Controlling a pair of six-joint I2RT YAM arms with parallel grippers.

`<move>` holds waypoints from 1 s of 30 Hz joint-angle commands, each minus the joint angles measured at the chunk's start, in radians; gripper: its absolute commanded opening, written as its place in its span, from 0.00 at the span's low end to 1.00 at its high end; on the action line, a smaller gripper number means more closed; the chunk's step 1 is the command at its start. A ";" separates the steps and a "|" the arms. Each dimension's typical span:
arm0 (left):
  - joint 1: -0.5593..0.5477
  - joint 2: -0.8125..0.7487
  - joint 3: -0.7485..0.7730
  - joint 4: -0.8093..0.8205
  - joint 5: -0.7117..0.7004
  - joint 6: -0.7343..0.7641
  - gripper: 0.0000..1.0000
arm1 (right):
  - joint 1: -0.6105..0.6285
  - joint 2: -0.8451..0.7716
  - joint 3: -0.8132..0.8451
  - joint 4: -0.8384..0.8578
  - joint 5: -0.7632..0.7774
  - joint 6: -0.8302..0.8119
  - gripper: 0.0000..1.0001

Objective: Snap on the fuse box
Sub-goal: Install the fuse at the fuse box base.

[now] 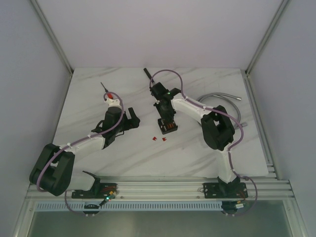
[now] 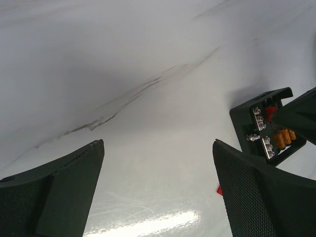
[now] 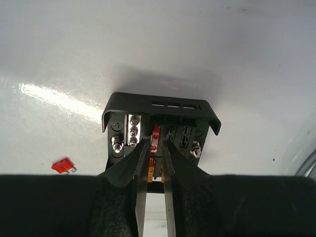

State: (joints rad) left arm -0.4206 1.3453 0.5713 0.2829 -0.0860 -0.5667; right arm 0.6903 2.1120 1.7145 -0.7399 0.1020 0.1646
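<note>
Black plastic fuse box (image 1: pixel 168 126) lying mid-table on white marbled tabletop (image 1: pixel 98 148), fuses exposed, directly beneath right gripper (image 3: pixel 155 141), fingertips (image 3: pixel 142 155) dipped among the fuse rows, hiding the box's middle, parted only a sliver about a red fuse (image 3: pixel 150 173); impossible to tell whether pinching it. Off to its left, well apart, left gripper (image 2: pixel 158 144) gaping wide with nothing between the pads (image 2: pixel 247 192). Two loose red fuses (image 1: pixel 154 138) on the marble just beside the box, toward the arm bases; grey hose (image 1: pixel 222 93) lying beyond the right arm.

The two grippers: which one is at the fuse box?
The right gripper: with jaws close together, it reaches into the fuse box. The left gripper stands wide open, apart from the box.
</note>
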 commanded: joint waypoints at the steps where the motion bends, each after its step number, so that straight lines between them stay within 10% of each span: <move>1: 0.005 -0.008 -0.007 0.002 0.009 0.002 1.00 | 0.008 -0.043 -0.015 0.004 0.012 0.010 0.23; 30: 0.005 -0.004 -0.008 0.004 0.011 0.001 1.00 | 0.009 0.007 -0.112 0.013 0.023 -0.006 0.00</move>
State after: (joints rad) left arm -0.4206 1.3453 0.5709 0.2829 -0.0822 -0.5671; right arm 0.6937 2.0735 1.6459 -0.6857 0.1097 0.1677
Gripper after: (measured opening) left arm 0.998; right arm 0.106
